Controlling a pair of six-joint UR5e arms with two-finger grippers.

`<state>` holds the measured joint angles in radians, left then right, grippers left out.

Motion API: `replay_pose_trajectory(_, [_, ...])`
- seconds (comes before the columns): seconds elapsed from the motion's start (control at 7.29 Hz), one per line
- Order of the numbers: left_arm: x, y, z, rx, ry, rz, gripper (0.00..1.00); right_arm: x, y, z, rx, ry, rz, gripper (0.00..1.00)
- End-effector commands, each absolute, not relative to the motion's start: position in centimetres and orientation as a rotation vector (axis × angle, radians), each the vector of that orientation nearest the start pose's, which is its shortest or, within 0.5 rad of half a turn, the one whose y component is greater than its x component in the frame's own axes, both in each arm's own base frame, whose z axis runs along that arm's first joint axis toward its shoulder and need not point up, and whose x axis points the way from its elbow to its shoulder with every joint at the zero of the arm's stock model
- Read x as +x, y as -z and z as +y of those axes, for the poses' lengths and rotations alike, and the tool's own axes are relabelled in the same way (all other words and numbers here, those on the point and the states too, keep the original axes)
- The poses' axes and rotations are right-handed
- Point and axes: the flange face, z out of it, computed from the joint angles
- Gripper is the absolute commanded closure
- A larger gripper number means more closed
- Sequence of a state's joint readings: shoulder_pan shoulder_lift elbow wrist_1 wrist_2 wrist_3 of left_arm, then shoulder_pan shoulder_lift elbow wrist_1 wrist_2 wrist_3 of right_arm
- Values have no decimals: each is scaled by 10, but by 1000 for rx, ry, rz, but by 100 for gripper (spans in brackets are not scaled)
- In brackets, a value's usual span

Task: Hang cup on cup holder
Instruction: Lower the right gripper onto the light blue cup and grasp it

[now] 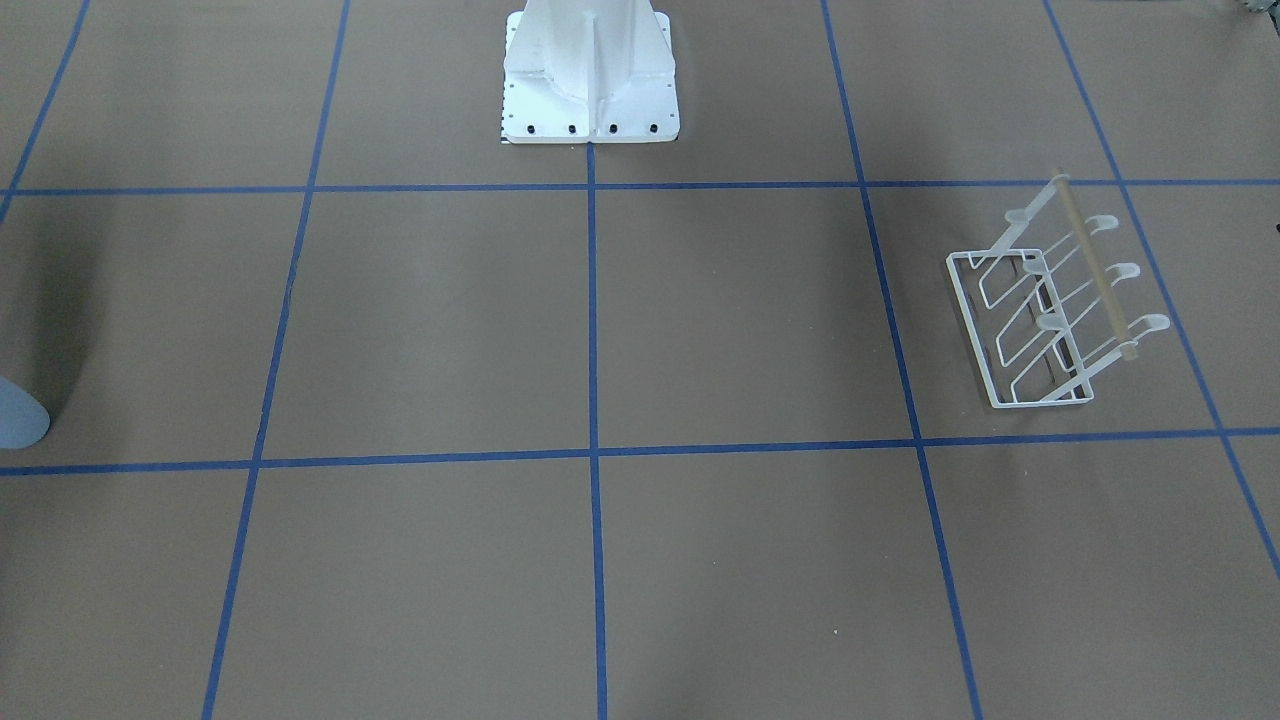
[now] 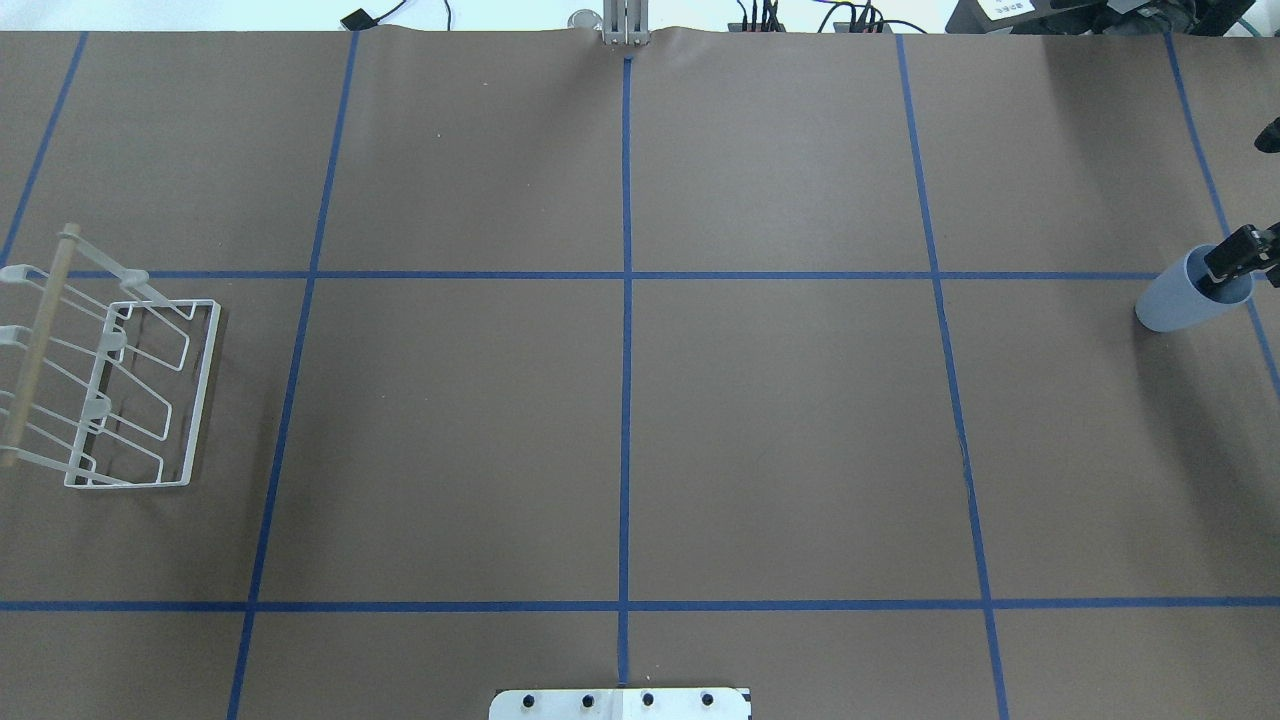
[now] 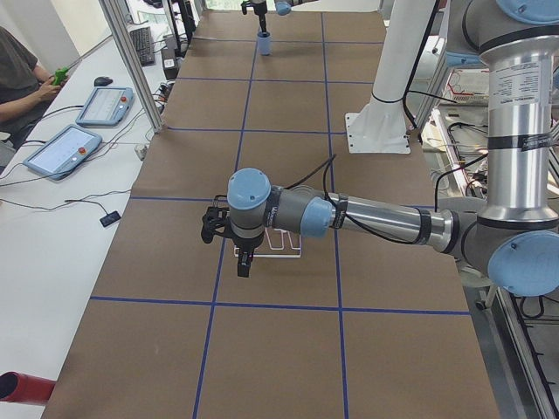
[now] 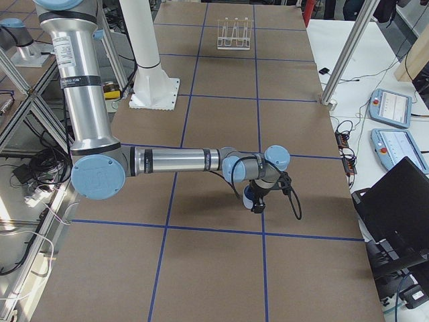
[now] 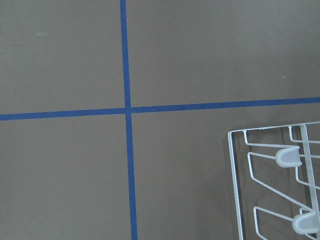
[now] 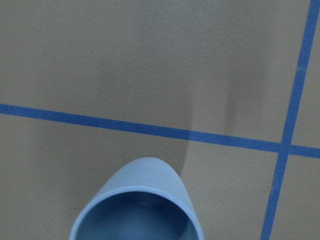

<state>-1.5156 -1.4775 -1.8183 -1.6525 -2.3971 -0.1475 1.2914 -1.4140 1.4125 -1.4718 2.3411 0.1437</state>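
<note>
The pale lavender-blue cup (image 2: 1185, 300) stands mouth up at the table's far right edge. It also shows in the front view (image 1: 20, 415) and fills the bottom of the right wrist view (image 6: 137, 205). My right gripper (image 2: 1245, 255) is at the cup's rim, with one black finger over the mouth; the frame edge cuts it off, so I cannot tell whether it is open or shut. The white wire cup holder (image 2: 120, 390) with its tan rod sits at the far left. My left gripper (image 3: 238, 249) hovers over the holder (image 5: 280, 180); I cannot tell its state.
The white robot pedestal base (image 1: 590, 90) stands at the middle of the robot's side. Blue tape lines (image 2: 625, 400) divide the brown table into squares. An operator and tablets (image 3: 61, 148) are beside the table.
</note>
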Motion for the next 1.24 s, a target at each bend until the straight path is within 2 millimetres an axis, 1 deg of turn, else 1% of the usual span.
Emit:
replay_pose_trajectory(0.0, [-35, -570, -463, 135, -12, 840, 2, -95, -651, -561, -82, 154, -771, 100])
replay_pose_trajectory(0.27, [-35, -569, -463, 137, -12, 841, 2, -95, -647, -562, -78, 148, -777, 100])
replay_pose_trajectory(0.41, [-35, -569, -463, 138, -13, 841, 2, -70, -621, -574, -25, 118, -796, 100])
replay_pose_trajectory(0.55, [-34, -566, -463, 140, -11, 843, 2, -41, -598, -578, 14, 79, -834, 100])
replay_pose_trajectory(0.69, [-34, -566, -463, 138, -10, 844, 2, -38, -563, -571, 39, 90, -924, 100])
replay_pose_trajectory(0.82, [-30, -560, -464, 141, -20, 869, 2, -42, -532, -563, 24, 35, -1009, 100])
replay_pose_trajectory(0.96, [-27, -550, -466, 152, -33, 913, 2, -57, -491, -558, 3, -2, -1121, 100])
replay_pose_trajectory(1.1, [-21, -533, -474, 165, -3, 957, 2, -71, -469, -554, 2, 8, -1208, 100])
